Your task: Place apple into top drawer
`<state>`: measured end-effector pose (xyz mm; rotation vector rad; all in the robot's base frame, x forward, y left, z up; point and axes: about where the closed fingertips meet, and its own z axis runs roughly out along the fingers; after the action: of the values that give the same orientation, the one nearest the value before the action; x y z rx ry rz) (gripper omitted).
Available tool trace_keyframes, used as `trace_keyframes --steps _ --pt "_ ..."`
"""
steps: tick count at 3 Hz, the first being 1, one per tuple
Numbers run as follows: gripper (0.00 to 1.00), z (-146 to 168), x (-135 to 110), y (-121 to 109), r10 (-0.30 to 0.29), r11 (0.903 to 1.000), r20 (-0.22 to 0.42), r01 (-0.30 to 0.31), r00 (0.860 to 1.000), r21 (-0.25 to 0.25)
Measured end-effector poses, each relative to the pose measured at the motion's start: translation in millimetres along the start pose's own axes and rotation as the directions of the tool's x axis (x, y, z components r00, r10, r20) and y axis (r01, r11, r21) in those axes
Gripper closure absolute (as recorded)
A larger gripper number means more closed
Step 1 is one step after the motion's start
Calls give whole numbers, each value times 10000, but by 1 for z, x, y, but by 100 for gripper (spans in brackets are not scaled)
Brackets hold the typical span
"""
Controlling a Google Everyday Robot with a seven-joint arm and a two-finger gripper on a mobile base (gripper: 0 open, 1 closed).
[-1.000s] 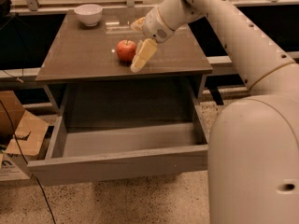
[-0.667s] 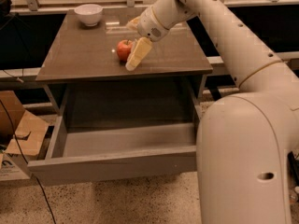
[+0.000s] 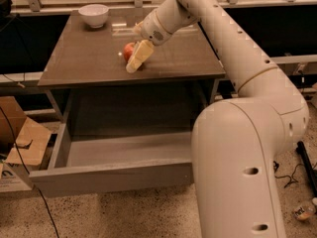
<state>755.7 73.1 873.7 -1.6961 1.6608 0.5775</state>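
On the cabinet top (image 3: pixel 84 58), the gripper (image 3: pixel 134 61) has slid left onto the apple (image 3: pixel 128 50), now half hidden (whether it is grasped, I cannot tell) — the drawer (image 3: pixel 114 175) stands open below.

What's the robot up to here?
The gripper is at the apple on the cabinet top, partly covering it. The apple looks to be resting there, not yet lifted. The drawer below is pulled open and looks empty. A bowl stands at the far left corner.
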Motion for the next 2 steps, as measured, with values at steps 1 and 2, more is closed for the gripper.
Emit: trace_keyframes --steps 1,2 --pt "0 7 13 -7 565 9984 -35 -565 9984 47" --pt "0 11 23 -14 914 9958 -70 -914 9958 78"
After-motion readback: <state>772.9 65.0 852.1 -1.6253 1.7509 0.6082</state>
